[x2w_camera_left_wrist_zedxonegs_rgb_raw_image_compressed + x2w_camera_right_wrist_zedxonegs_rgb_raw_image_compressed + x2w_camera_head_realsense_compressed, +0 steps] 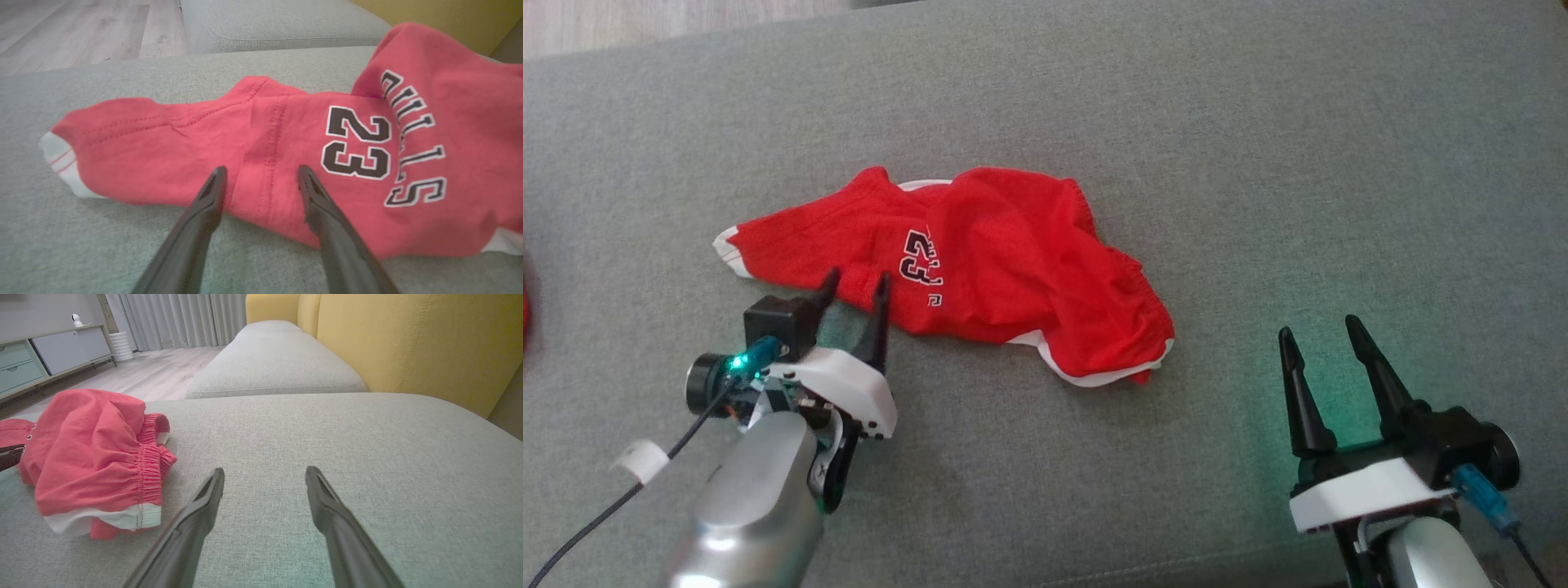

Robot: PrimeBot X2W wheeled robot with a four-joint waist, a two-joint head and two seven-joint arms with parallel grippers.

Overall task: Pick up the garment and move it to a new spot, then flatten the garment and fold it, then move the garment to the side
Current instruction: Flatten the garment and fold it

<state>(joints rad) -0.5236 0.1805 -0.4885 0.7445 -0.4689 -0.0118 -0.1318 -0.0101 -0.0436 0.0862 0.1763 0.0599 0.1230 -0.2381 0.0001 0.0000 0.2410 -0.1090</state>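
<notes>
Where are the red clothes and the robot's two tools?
Red garment [1013, 245]: head view, on the red cloth near its middle.
Left tool [857, 278]: head view, midway between its fingertips.
Right tool [1318, 325]: head view, midway between its fingertips.

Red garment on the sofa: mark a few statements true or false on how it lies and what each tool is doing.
1. The red Bulls garment lies bunched on the grey sofa cushion. True.
2. The left tool is shut on the garment. False: its fingers stand apart at the garment's near edge, and no cloth is pinched.
3. The right tool is open over bare cushion, apart from the garment. True.
4. The number printed on the garment is 45. False: it reads 23.
</notes>
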